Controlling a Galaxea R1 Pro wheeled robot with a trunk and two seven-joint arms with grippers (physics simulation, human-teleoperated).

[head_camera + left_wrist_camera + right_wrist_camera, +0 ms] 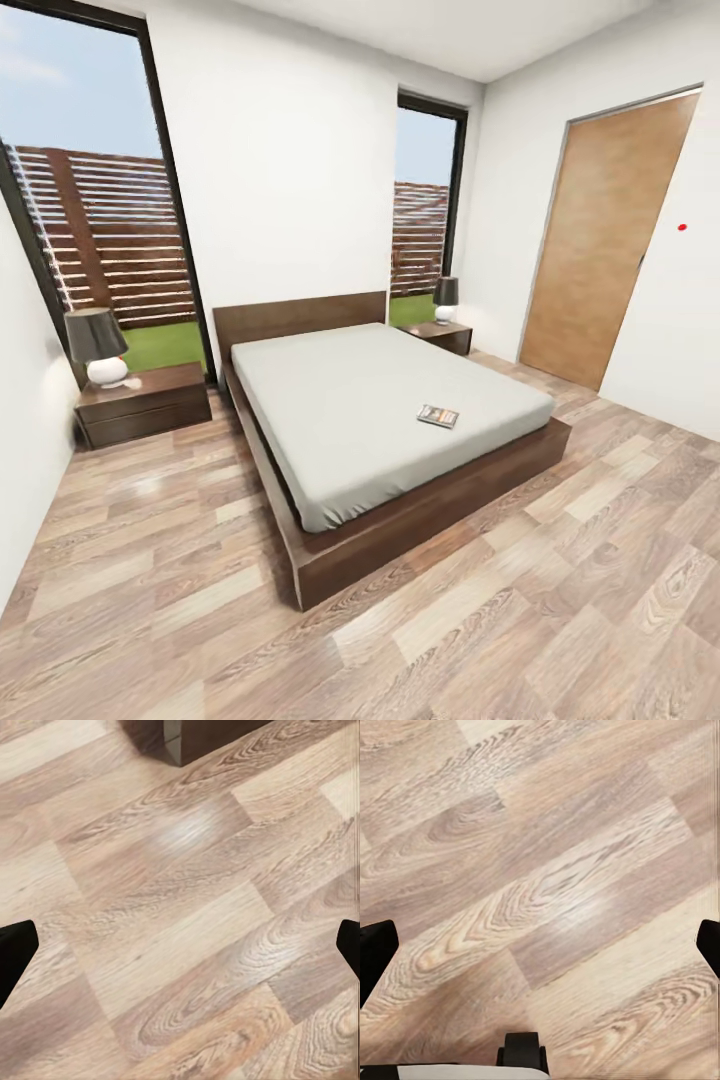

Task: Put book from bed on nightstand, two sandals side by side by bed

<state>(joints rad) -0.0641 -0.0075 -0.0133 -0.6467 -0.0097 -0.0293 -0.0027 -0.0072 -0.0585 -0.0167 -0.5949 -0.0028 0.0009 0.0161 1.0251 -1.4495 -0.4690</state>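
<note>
I see white walls [290,170], a wood-plank floor [500,620], two tall black-framed windows [95,200] onto a slatted fence [120,240], a brown door [610,240], and daylight.

A wooden door [608,243] stands shut in the right wall, with a small red dot [682,227] on the white wall just beside it. Two table lamps with dark shades and white bases are in view: the near lamp [97,346] at the left, the far lamp [446,298] by the narrower window. Light wood-plank floor [520,620] spreads across the foreground.
</note>
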